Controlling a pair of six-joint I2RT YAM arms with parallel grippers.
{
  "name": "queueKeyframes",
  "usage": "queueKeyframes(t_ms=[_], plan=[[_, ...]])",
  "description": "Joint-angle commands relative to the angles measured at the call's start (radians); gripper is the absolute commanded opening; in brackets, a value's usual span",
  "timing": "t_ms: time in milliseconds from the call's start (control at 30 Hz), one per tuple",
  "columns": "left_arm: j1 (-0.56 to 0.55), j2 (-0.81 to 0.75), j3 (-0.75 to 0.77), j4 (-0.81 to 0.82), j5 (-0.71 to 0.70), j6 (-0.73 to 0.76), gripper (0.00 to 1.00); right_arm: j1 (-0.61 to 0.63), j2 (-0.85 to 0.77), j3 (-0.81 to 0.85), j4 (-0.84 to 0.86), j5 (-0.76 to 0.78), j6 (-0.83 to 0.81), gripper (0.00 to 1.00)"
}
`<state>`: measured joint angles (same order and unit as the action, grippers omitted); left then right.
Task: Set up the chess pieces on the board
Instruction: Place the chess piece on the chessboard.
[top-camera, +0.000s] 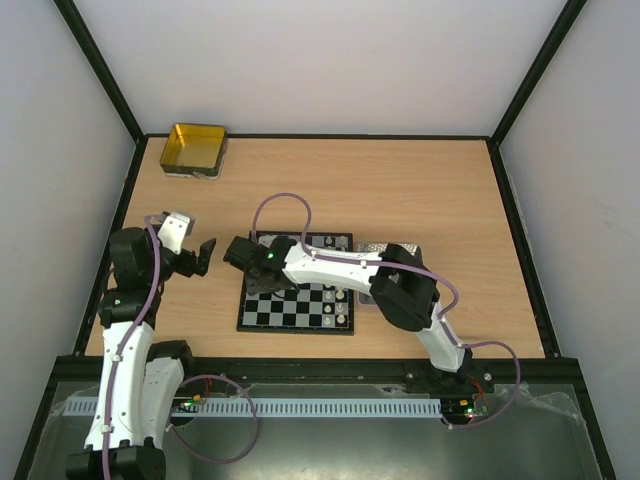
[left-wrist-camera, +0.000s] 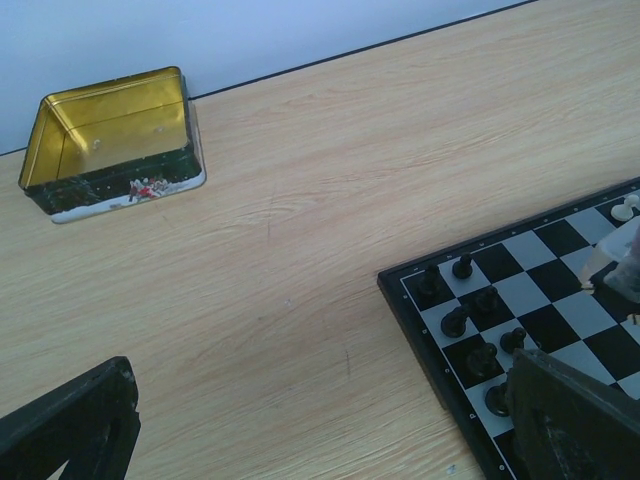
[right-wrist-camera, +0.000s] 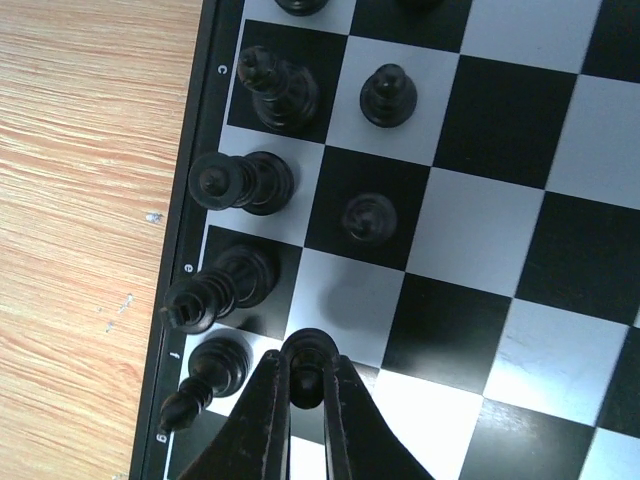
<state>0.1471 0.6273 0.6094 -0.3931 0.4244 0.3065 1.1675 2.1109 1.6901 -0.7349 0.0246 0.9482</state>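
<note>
The board (top-camera: 292, 318) lay flat on the wooden table (top-camera: 400, 190), near the front edge & roughly mid-width. It had black & white squares w/ a thin dark border. The chess pieces (right-wrist-camera: 240, 182) were tiny. Black ones stood in two rows along the board's left side, taller figures on the edge squares, pawns one square in. The white pieces (top-camera: 341, 317) stood along the right side.

The R gripper (right-wrist-camera: 307, 385) hung over the black rows, fingers pinched tight on the head of a black pawn (right-wrist-camera: 308, 355) in the pawn row. Couldn't tell if its base touched the board. The R arm (top-camera: 340, 268) reached across from the right, hiding part of the board's far half from overhead & most of a grey tray (top-camera: 372, 247) just beside the board's right edge.

The L gripper (top-camera: 205, 256) hovered over bare table left of the board, apart from it, jaws spread wide w/ nothing btwn them. Farthest off, in the back left corner, sat an open-topped gold-yellow tin (top-camera: 195, 150).
</note>
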Motion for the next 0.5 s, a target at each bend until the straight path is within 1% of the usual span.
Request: queueKeyframes(t_ms=[0, 467], plan=[[0.004, 0.0, -0.012, 0.016, 0.008, 0.003, 0.99, 0.009, 0.035, 0.043, -0.007, 0.001, -0.015, 0.06], [0.009, -0.005, -0.013, 0.014, 0.013, 0.008, 0.99, 0.008, 0.067, 0.051, -0.012, 0.042, -0.021, 0.07]])
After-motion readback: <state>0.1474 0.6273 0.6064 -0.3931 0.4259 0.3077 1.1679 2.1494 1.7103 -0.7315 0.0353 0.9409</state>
